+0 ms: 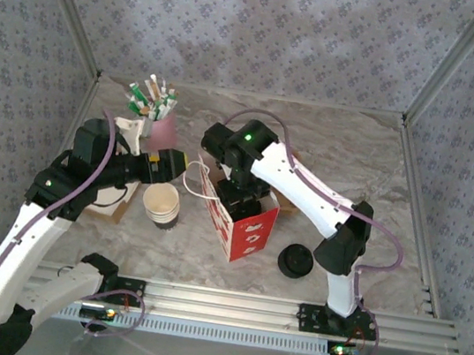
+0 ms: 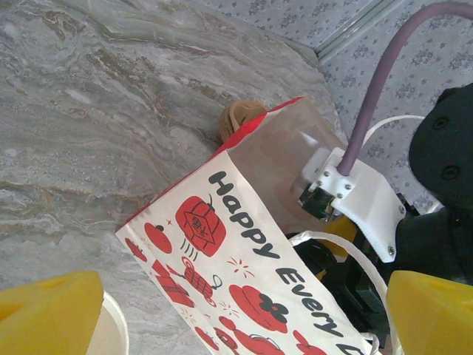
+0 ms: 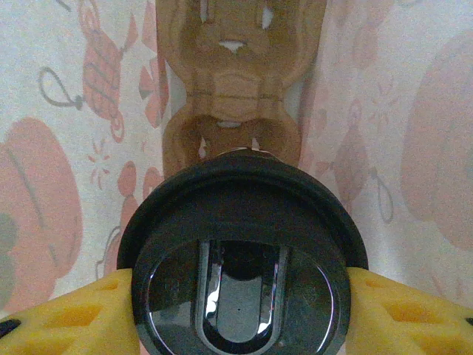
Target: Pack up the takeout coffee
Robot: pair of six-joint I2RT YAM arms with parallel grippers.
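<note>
marble table (image 1: pixel 356 160): right gripper (image 3: pixel 240 314), down in paper bag (image 1: pixel 251 233), pinches takeout coffee (image 3: pixel 240 244); left gripper (image 2: pixel 238 314) spread.

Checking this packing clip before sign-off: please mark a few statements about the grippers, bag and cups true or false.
1. The right gripper is down inside the paper bag. True.
2. The right gripper is empty. False: it is shut on the takeout coffee, black lid up.
3. The left gripper is open. True.
4. The paper cup standing beside the bag wears a lid. False: it is open-topped, and a loose black lid lies on the bag's other side.
</note>
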